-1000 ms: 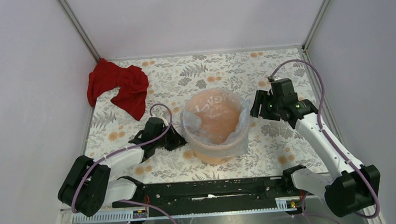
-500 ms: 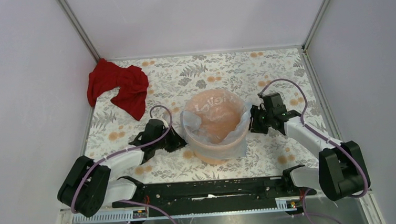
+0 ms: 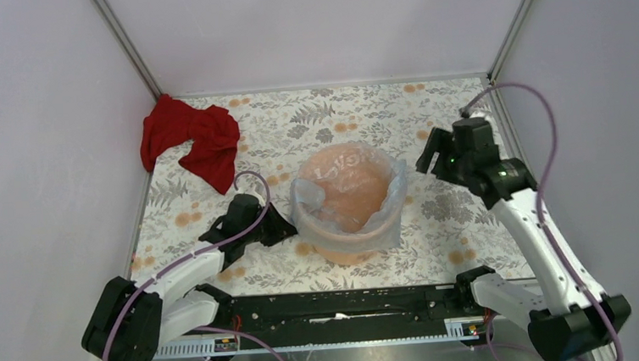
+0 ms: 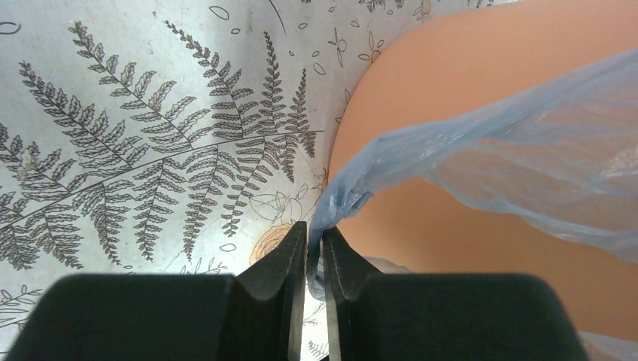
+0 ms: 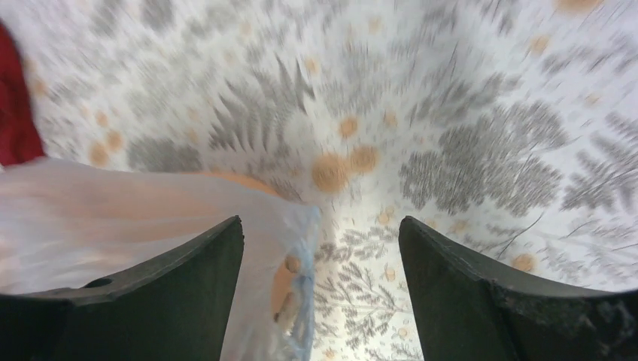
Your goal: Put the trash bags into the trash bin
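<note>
Floral tabletop (image 4: pixel 113 150): left gripper (image 4: pixel 314 256) pinches blue trash bag (image 4: pixel 527 165) hem beside orange bucket (image 4: pixel 466 75), right gripper (image 5: pixel 316 226) gapes empty; a one-sided pull may unseat the film.

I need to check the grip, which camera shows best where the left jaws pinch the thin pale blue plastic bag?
Left wrist: close up, the left gripper is shut on an edge of the pale blue bag. Top external shows it small beside the round orange plastic bucket; right wrist, only blurred film.
</note>
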Controlling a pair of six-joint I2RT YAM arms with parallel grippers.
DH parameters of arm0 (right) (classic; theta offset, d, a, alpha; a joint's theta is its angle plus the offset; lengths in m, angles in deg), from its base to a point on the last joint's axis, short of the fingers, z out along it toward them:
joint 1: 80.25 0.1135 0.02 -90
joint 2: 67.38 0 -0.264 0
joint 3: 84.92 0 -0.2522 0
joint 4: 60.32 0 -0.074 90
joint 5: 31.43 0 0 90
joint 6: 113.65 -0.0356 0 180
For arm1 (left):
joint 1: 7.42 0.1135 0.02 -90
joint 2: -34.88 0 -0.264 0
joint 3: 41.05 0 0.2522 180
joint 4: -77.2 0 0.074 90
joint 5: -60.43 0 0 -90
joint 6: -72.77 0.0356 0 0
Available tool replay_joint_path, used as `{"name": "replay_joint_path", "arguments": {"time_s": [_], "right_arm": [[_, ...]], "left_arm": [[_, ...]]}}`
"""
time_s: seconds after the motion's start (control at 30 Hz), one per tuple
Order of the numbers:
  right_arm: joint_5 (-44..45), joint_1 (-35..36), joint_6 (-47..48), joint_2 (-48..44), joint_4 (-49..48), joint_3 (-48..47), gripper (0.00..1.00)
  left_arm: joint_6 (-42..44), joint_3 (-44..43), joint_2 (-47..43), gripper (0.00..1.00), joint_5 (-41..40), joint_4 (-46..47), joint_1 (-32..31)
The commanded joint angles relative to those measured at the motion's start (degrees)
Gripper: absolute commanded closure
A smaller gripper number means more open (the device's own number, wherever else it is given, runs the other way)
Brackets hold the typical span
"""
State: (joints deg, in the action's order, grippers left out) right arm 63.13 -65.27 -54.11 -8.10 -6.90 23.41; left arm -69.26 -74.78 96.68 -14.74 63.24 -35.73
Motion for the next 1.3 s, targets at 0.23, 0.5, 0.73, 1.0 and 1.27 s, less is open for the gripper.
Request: {"name": "replay_joint_path", "arguments": {"time_s": [0.23, 0.5, 0.73, 1.0, 1.27], "right_arm": [[-13.3, 10.9, 16.3, 6.5, 9.2, -31.0, 0.16], [-2.0, 37.0, 12.9, 17.2, 9.6, -31.6, 0.25], [6.8, 38.8, 9.9, 22.0, 3.0, -20.3, 0.41], [10.1, 39.4, 3.6, 27.7, -12.5, -6.5, 0.4], [10.6, 40.3, 2.6, 34.2, -20.9, -0.4, 0.26]], "left_arm": [[1.5, 0.0, 0.0, 0.84, 0.3, 1.5, -0.2], [1.1, 0.5, -1.1, 0.84, 0.0, 1.2, -0.2], [1.1, 0.4, -2.1, 0.84, -0.3, 0.3, -0.2], [0.8, -0.2, -2.5, 0.84, -0.4, 0.3, -0.1], [1.2, -0.9, -2.6, 0.84, -0.6, 0.3, -0.2]]}}
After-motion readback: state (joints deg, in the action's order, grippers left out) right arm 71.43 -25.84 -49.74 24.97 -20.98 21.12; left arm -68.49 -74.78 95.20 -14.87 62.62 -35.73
